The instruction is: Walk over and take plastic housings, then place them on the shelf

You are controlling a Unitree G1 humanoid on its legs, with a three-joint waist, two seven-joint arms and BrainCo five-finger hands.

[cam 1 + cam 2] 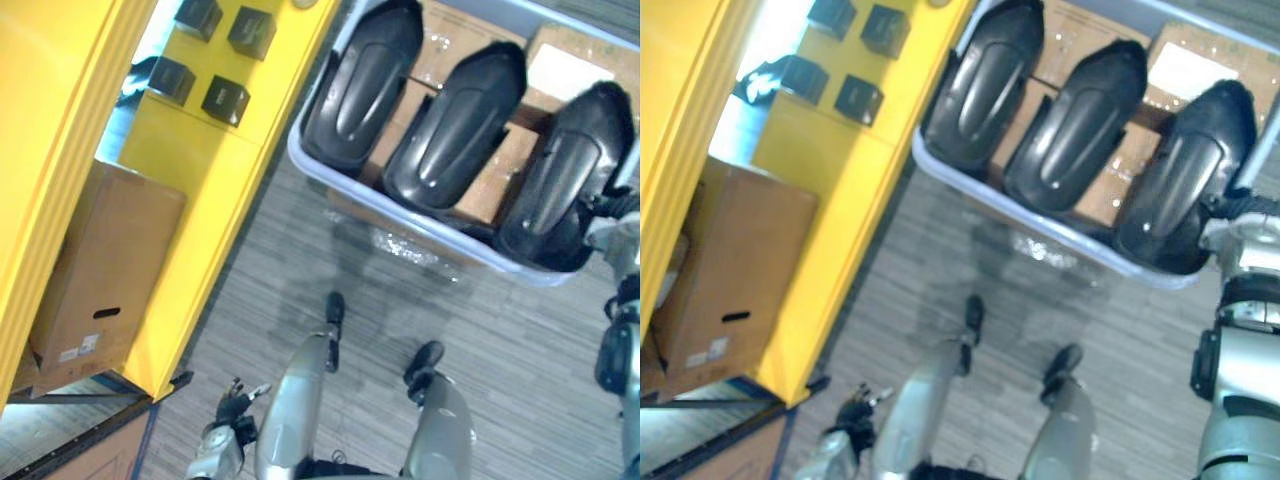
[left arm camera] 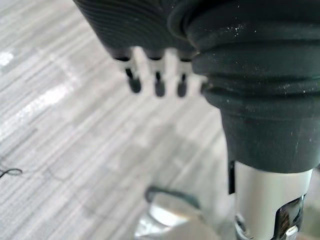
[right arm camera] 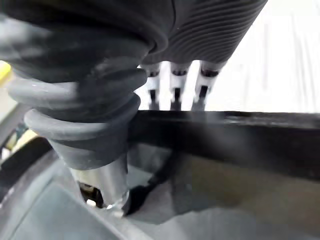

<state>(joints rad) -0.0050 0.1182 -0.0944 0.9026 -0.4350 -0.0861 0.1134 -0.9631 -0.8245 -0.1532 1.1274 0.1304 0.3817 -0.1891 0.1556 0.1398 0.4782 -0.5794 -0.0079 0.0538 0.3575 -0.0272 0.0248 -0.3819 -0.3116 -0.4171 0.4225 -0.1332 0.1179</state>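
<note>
Three black plastic housings stand side by side in a pale blue bin (image 1: 400,215) ahead of me: a left one (image 1: 362,85), a middle one (image 1: 455,125) and a right one (image 1: 560,185). My right hand (image 1: 1238,232) is at the right housing's outer edge, touching it. In the right wrist view that hand (image 3: 150,30) reaches over the housing's black rim (image 3: 240,135), which hides its far end. My left hand (image 1: 230,412) hangs low at my side over the floor, fingers (image 2: 157,85) relaxed and holding nothing.
A yellow shelf (image 1: 200,180) runs along the left, with several small black boxes (image 1: 226,100) on its upper level and a cardboard box (image 1: 105,270) lower down. Cardboard boxes (image 1: 495,185) lie under the housings in the bin. Grey striped carpet (image 1: 300,260) lies between shelf and bin.
</note>
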